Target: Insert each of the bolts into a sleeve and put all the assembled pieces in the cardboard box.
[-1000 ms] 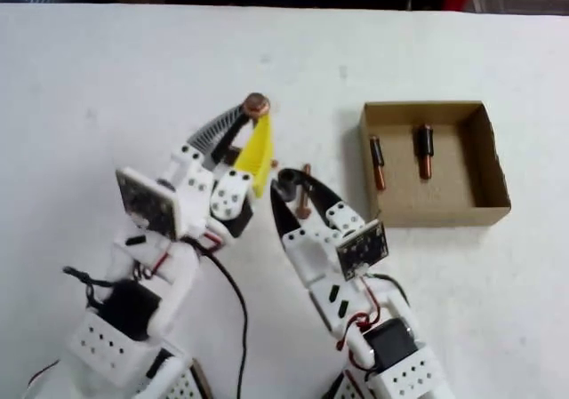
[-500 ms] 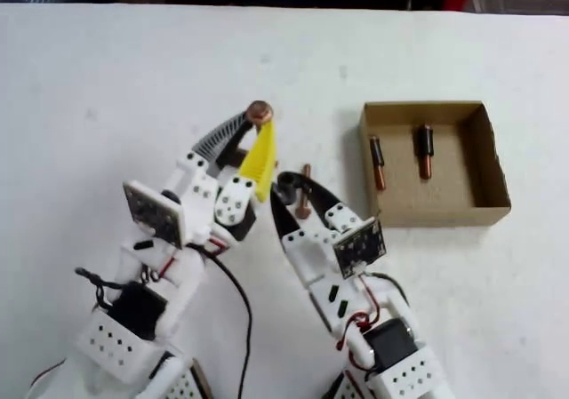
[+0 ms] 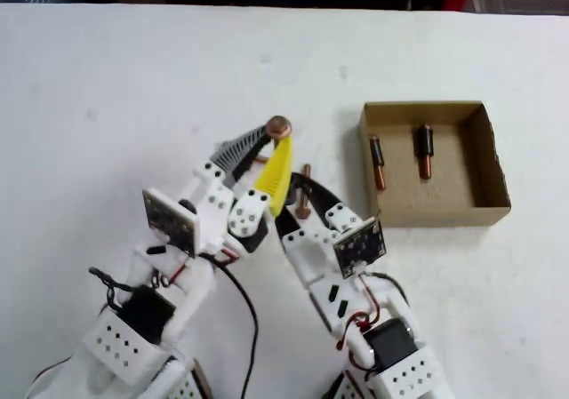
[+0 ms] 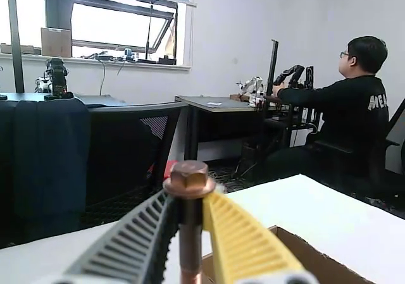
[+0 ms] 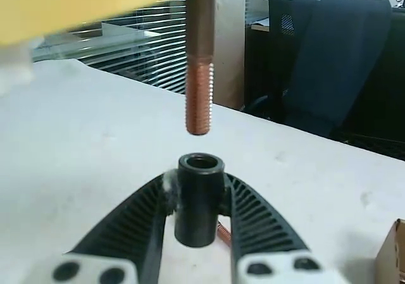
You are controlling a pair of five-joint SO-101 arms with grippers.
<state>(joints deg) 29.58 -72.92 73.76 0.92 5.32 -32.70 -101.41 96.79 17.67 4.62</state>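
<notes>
My left gripper point(image 3: 275, 138), with one grey and one yellow finger, is shut on a copper bolt point(image 3: 278, 128) held upright, head up point(image 4: 188, 178). The bolt's threaded tip point(image 5: 199, 104) hangs just above the open mouth of a black sleeve point(image 5: 200, 198), apart from it. My right gripper point(image 5: 200, 192) is shut on that sleeve and holds it upright. In the high view the yellow finger point(image 3: 276, 175) covers the sleeve. The cardboard box point(image 3: 476, 163) stands to the right with two assembled pieces point(image 3: 377, 162) point(image 3: 426, 152) lying in it.
A loose copper bolt point(image 3: 305, 190) lies on the white table between the black fingers point(image 3: 318, 191) of the right gripper, also visible behind the sleeve as the loose bolt point(image 5: 223, 235). The box's near corner point(image 4: 304, 259) sits close beside the right gripper.
The left arm has carried the bolt to the right and nearer, bringing it over the sleeve. The right arm has stayed still.
</notes>
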